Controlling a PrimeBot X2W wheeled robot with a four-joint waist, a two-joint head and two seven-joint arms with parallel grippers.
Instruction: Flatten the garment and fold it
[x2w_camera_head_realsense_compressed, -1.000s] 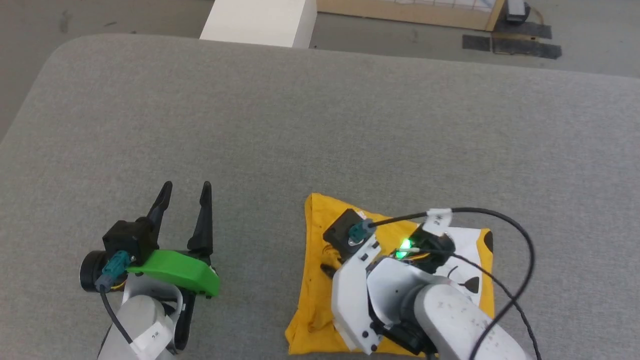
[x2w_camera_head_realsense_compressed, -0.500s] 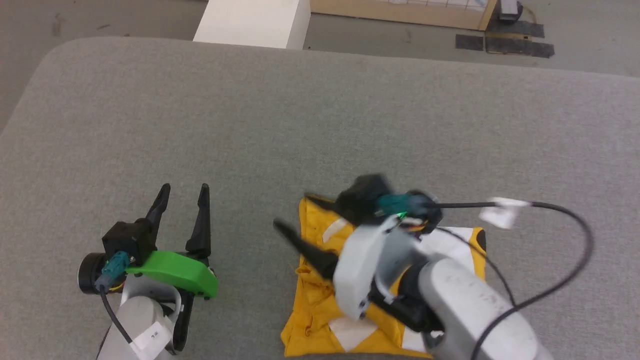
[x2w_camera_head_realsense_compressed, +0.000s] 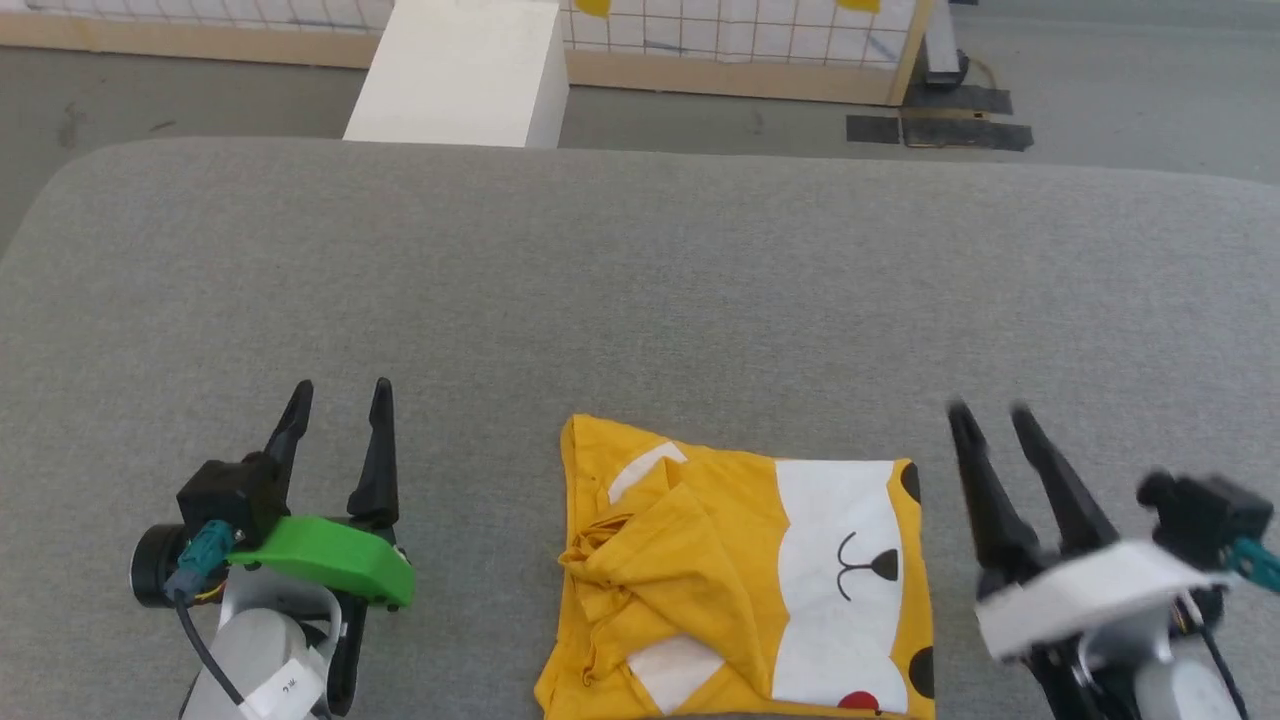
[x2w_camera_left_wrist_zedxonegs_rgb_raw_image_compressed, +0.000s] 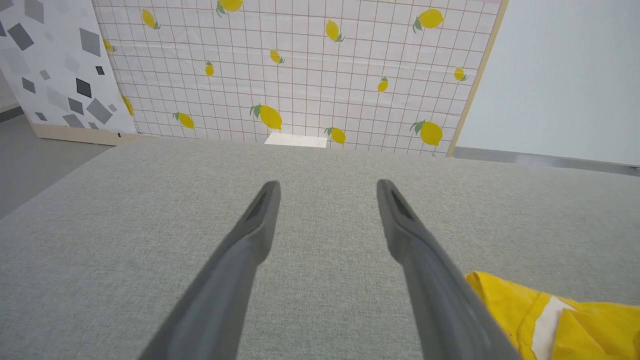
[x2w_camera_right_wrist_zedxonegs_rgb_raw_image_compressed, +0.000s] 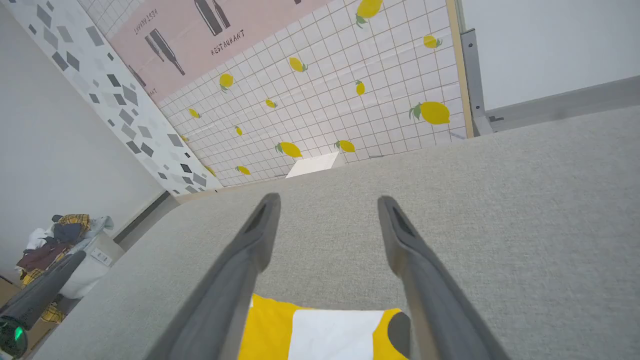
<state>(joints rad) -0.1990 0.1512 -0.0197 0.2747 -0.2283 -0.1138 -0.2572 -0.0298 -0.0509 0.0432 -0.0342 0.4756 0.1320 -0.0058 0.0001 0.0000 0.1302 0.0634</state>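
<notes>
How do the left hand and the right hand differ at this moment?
The left hand has a green cover; the right hand has a white cover. The left hand is left of the garment, the right hand right of it. Both are open, holding nothing.

The pink poster (x2w_camera_right_wrist_zedxonegs_rgb_raw_image_compressed: 260, 20) reads "RESTAURANT" beside bottle outlines (x2w_camera_right_wrist_zedxonegs_rgb_raw_image_compressed: 209, 12); a second, tilted print further left seems to repeat it.
</notes>
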